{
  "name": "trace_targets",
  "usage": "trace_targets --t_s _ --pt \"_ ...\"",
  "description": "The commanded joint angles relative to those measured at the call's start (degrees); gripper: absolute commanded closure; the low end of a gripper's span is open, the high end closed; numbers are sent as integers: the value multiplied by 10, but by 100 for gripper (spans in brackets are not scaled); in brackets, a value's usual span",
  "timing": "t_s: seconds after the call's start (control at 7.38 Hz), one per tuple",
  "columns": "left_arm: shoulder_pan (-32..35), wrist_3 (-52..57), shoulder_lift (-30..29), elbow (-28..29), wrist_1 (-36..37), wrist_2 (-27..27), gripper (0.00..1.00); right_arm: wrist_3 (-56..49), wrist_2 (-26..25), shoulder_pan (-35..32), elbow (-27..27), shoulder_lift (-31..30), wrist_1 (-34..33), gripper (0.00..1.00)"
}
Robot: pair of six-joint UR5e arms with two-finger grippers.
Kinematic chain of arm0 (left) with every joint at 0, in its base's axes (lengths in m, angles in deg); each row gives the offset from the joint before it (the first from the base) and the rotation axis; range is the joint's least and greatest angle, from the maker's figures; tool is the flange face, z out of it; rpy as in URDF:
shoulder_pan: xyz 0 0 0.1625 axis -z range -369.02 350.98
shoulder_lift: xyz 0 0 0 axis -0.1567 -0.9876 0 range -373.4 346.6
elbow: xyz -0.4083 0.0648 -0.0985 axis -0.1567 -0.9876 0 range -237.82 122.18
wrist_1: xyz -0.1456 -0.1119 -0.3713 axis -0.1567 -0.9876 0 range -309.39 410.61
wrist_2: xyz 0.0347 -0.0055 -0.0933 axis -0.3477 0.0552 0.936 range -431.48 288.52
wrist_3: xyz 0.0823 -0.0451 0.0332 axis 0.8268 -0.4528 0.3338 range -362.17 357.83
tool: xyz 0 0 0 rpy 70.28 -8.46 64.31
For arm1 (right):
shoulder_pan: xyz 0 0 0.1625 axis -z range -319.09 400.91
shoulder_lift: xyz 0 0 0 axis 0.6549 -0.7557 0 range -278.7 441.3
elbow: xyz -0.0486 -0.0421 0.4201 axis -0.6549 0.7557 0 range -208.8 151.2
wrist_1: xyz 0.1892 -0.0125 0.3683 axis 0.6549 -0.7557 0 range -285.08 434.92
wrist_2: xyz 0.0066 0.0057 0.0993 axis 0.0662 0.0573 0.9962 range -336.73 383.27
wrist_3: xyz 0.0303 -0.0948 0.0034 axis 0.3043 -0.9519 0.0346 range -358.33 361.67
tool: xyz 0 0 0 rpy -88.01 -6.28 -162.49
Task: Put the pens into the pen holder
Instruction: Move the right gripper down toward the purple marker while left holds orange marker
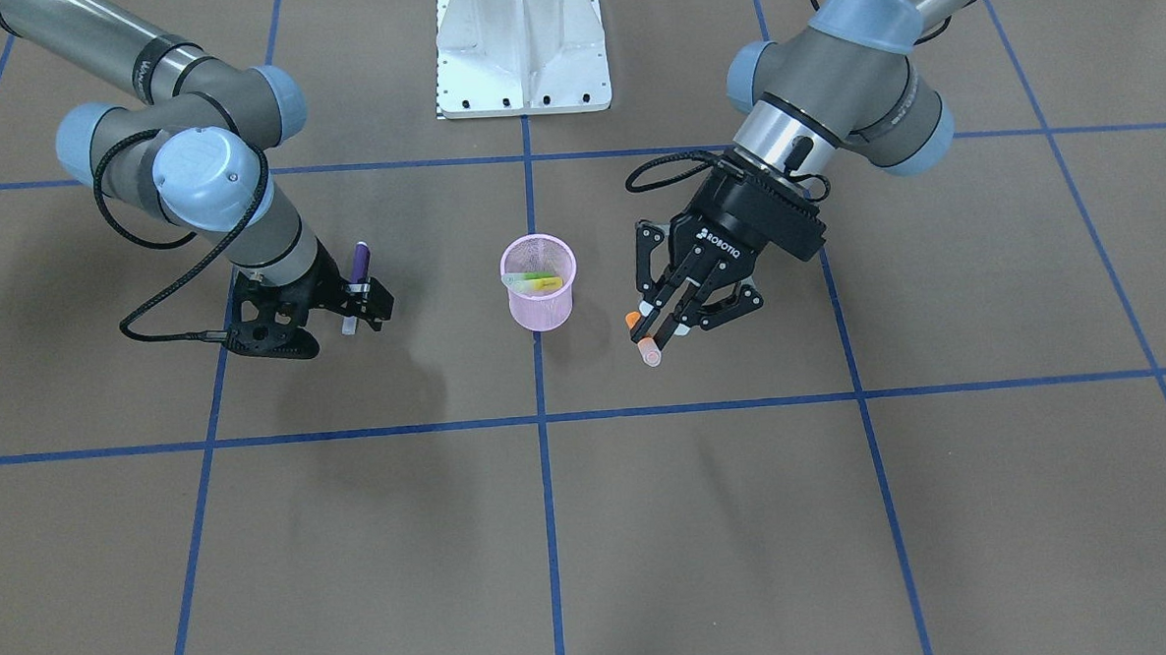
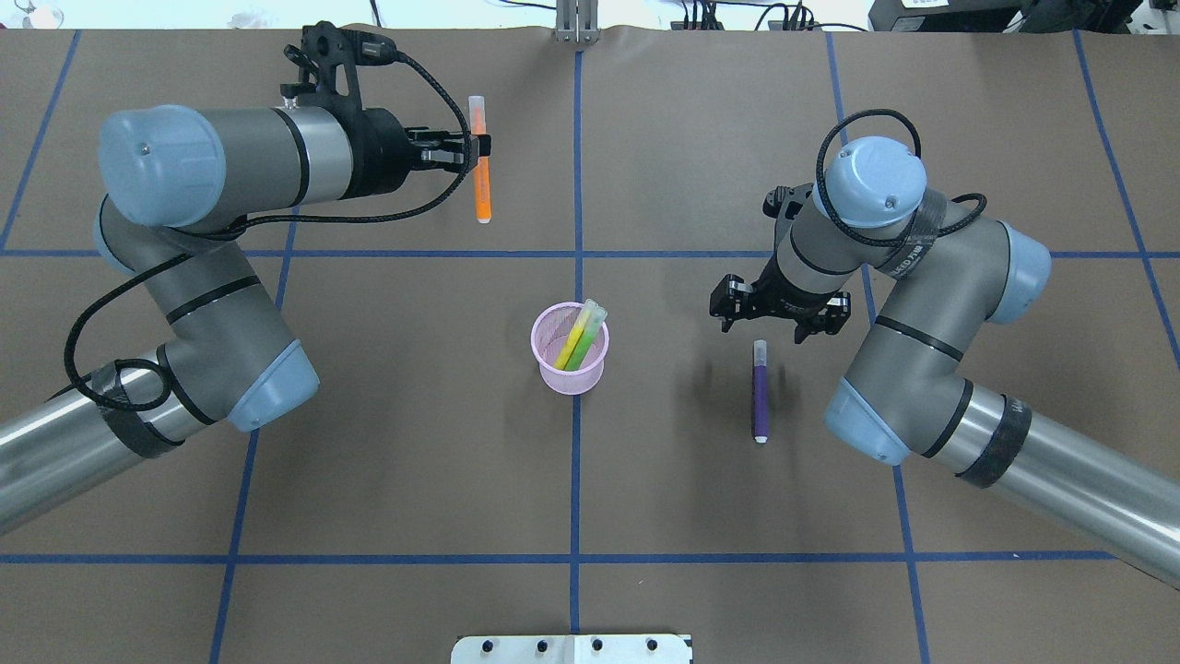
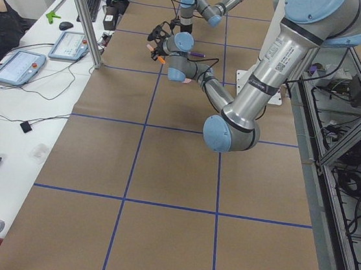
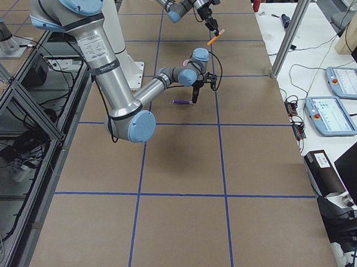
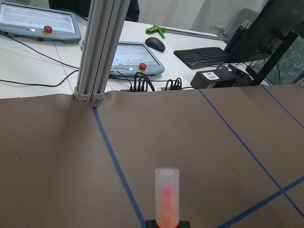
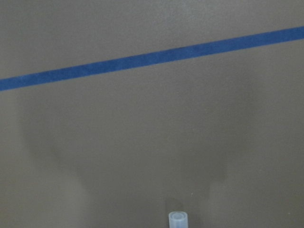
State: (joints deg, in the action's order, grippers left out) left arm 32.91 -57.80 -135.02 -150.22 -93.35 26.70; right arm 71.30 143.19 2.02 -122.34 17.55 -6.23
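The pink mesh pen holder (image 1: pixel 541 312) (image 2: pixel 572 376) stands upright at the table's middle, with a green pen (image 2: pixel 586 334) and a yellowish one (image 2: pixel 569 349) leaning inside. My left gripper (image 1: pixel 657 326) (image 2: pixel 479 148) is shut on the orange pen (image 2: pixel 482 189) (image 5: pixel 167 199) and holds it above the table, beyond the holder. The purple pen (image 1: pixel 359 263) (image 2: pixel 761 401) lies flat on the table on my right. My right gripper (image 2: pixel 772 334) is open, low over its pale cap end (image 6: pixel 178 220).
The robot's white base plate (image 1: pixel 522 55) sits at the near edge. Blue tape lines (image 2: pixel 576 461) grid the brown table. Beyond the far edge stand an aluminium post (image 5: pixel 102 47) and a desk with touch panels (image 5: pixel 135 57) and a keyboard (image 5: pixel 204 57).
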Motion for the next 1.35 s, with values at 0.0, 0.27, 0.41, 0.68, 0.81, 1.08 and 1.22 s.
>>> trace_targets --t_s 0.0,0.27,0.41,0.68,0.81,1.08,1.22 --pt "0 0 5 1 0 0 100 1 -3 22 -1 -8 -1 6" --pt "-1 0 7 3 0 0 100 2 0 24 -6 -18 -1 13" --pt "-1 0 6 6 1 0 100 2 1 24 -6 -20 -1 15" --pt "-1 0 6 9 0 0 100 5 2 25 -6 -20 -2 30" --pt "-1 0 6 9 0 0 100 6 2 25 -6 -19 -2 31" --pt "-1 0 6 10 0 0 100 6 1 29 -4 -19 -2 36" --pt "-1 0 6 10 0 0 100 6 -2 33 -3 -19 -2 36"
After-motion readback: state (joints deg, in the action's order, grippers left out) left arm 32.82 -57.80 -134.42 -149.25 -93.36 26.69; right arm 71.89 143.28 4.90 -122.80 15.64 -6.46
